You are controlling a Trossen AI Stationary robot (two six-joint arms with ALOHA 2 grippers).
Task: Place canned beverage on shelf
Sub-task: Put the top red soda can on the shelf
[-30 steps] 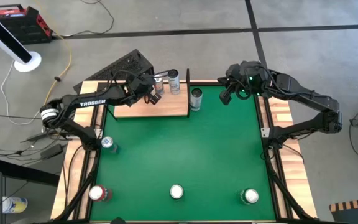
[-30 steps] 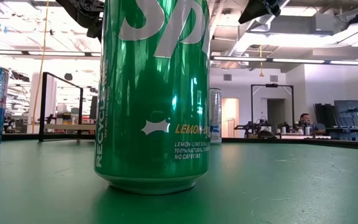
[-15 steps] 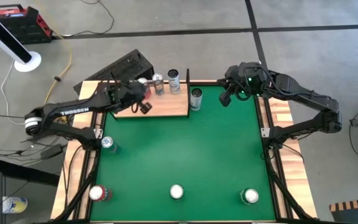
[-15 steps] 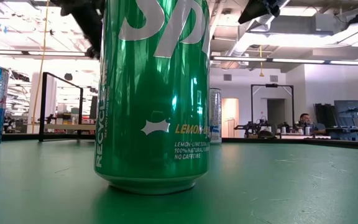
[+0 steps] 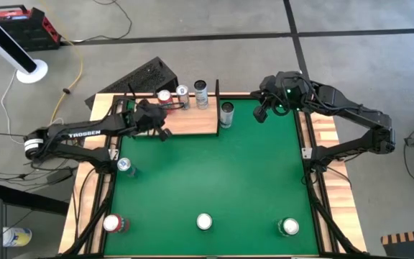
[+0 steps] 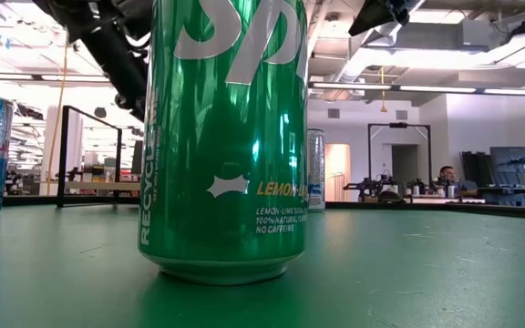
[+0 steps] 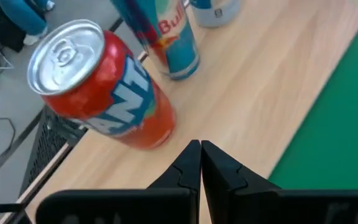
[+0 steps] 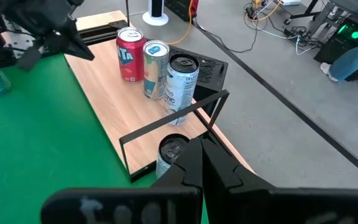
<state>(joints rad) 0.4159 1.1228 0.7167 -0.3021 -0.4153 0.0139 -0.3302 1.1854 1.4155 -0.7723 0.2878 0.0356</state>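
Observation:
The pale wooden shelf (image 5: 185, 124) lies at the table's far left. Three cans stand upright on it: a red can (image 7: 104, 93), a blue and silver can (image 7: 166, 37) and a white can (image 8: 182, 84). My left gripper (image 7: 200, 149) hovers shut over the shelf's near part, a little short of the red can (image 5: 164, 97), touching nothing. Another can (image 5: 226, 112) stands on the green table beside the shelf's black post. My right gripper (image 8: 199, 149) hangs shut above that can, high at the far right (image 5: 259, 114).
Several more cans stand on the green table: one at the left edge (image 5: 124, 166) and three along the near edge, a red one (image 5: 112, 224), the green one (image 6: 226, 137) and one at the right (image 5: 289, 227). The shelf's black post frame (image 8: 173, 121) rises at its right end.
My left gripper has drawn back from the cans on the shelf toward the table's left and near edges, sinking a little and staying shut. The red can, hidden under it before, now shows upright on the shelf. My right arm has kept still.

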